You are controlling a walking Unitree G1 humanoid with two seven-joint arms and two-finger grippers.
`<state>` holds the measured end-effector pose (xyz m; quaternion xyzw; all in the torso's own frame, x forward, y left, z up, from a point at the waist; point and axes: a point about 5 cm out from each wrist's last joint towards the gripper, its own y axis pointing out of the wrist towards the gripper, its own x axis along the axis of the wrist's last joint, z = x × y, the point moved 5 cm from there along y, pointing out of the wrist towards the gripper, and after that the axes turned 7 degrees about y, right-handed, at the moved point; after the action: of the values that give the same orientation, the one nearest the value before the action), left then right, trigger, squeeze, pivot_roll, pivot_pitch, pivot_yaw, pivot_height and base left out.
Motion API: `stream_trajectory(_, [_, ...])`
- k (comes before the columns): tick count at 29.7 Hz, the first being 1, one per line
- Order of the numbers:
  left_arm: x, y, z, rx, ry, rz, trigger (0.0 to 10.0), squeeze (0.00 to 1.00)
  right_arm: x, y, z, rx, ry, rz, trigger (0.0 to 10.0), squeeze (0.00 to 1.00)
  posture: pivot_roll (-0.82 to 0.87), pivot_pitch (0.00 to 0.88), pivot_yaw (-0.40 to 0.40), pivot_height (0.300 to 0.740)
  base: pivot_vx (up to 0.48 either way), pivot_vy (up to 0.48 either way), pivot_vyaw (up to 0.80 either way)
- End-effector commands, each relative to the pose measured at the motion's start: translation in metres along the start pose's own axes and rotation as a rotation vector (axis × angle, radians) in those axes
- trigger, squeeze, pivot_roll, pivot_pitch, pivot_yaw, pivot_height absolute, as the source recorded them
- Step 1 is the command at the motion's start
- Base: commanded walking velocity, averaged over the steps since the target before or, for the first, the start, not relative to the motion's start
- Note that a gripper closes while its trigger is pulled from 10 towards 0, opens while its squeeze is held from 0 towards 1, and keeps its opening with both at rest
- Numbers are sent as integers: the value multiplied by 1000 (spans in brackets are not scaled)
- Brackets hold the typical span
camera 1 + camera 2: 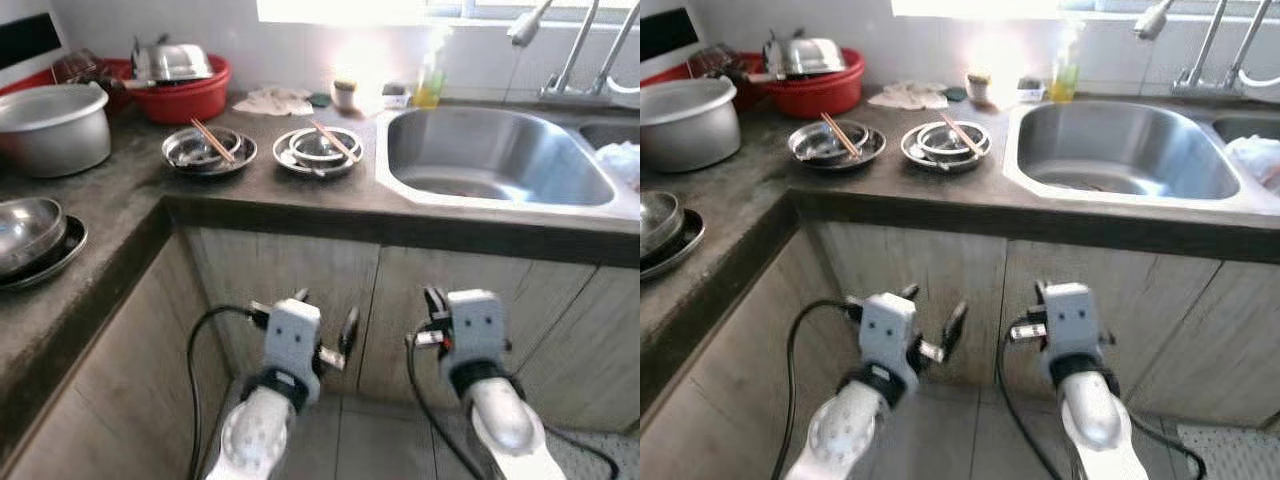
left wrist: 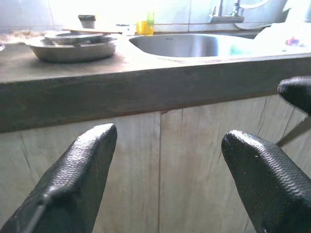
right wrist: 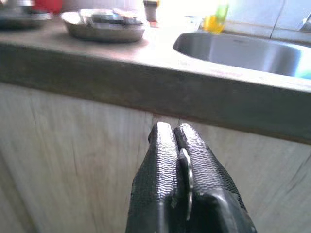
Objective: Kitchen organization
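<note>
Both grippers low before cabinet doors (image 1: 300, 290): left gripper (image 2: 167, 160) spread wide, empty; right gripper (image 3: 176, 141) pressed closed, empty.

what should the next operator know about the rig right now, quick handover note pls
Left gripper: open, empty, held low facing the cabinet doors.
Right gripper: shut, empty, also low before the cabinet.
On the counter: two steel dishes with chopsticks, steel bowls at far left, grey pot, red basin holding a steel lid.
Sink holds no dishes.
Done: nothing visibly moved.
Left: all the organizing.
</note>
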<state>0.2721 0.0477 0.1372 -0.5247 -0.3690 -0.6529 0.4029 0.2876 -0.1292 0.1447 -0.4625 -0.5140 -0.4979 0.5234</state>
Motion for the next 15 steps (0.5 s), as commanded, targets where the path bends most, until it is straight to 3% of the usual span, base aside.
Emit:
stream_trajectory(1, [-3,-3,4,10,3,13,10000,0,3,0,6,16,11,-13,10000,0,38,41,-6,740,0,0,-775])
stream_trajectory(4, [-5,-3,4,6,5,24,10000,0,4,-1,7,18,13,-16,10000,0,37,41,-4,740,0,0,-587])
stream_trajectory(10, [-5,-2,2,-6,27,23,10000,0,5,0,6,19,4,-19,10000,0,39,39,-9,740,0,0,0])
stream_trajectory(15, [-4,-3,0,-12,31,17,10000,0,4,1,7,25,4,-17,10000,0,39,33,-11,740,0,-465,0])
